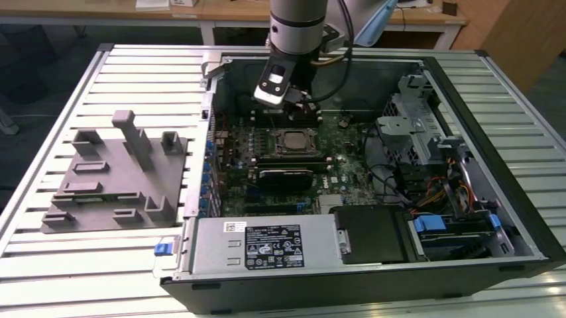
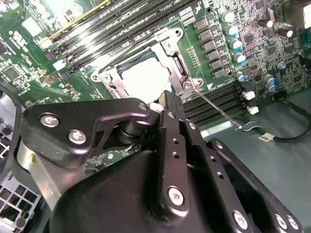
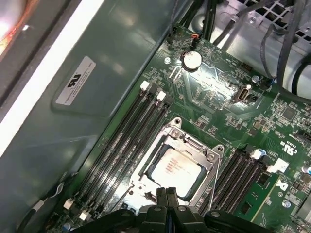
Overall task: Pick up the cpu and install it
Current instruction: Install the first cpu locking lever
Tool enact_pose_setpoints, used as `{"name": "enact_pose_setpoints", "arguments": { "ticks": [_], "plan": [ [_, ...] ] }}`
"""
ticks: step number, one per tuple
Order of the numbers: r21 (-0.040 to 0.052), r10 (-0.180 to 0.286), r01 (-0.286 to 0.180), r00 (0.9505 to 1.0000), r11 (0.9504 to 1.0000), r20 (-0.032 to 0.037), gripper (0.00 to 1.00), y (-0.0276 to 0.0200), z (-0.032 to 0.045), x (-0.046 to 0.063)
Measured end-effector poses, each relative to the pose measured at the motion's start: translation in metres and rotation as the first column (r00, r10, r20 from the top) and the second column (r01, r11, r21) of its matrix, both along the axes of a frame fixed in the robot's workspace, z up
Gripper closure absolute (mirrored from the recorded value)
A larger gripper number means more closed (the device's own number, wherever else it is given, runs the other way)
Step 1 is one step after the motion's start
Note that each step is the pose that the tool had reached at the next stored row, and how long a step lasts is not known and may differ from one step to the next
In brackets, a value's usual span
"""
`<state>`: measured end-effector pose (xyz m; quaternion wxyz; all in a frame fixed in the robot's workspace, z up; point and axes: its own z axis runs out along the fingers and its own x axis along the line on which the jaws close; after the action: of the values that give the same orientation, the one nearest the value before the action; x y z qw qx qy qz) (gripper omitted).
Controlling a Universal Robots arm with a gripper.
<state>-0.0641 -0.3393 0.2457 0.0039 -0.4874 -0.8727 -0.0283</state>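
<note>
Gripper [image 3: 166, 193] hung over the motherboard [image 3: 218, 92] inside the open computer case [image 1: 354, 291]. Its fingertips were pressed together with nothing visible between them, and in the first wrist view the tips sat just at the edge of the socket [image 3: 210, 156]. The cpu [image 3: 176, 168] lay flat in that socket, silver plate up, with the metal frame around it, black memory slots [image 3: 127, 138] on either side and a thin lever [image 2: 218, 108] angled off beside it. Grey tray [image 1: 111, 179] sat on the slatted table [image 1: 53, 99] at the exterior view's left, just beside the case.
</note>
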Motion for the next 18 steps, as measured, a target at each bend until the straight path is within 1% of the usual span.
{"name": "enact_pose_setpoints", "arguments": {
  "ticks": [7,8,12,13,15,18],
  "plan": [
    [0.0075,0.050,-0.050,0.9988,0.9987,0.0001,0.89,0.0000,0.0000,-0.002],
    [0.0078,0.061,-0.061,0.9982,0.9981,0.0002,0.89,0.0000,0.0000,-0.002],
    [0.0083,0.114,-0.114,0.9935,0.9935,-0.0054,0.89,0.0000,0.0002,-0.002],
    [0.0082,0.122,-0.122,0.9925,0.9925,-0.0057,0.89,0.0000,0.0010,-0.002],
    [0.0084,0.129,-0.129,0.9916,0.9916,-0.0056,0.89,0.0000,0.0055,-0.002],
    [0.0083,0.130,-0.130,0.9915,0.9915,-0.0057,0.89,0.0000,0.0157,-0.002]
  ]
}}
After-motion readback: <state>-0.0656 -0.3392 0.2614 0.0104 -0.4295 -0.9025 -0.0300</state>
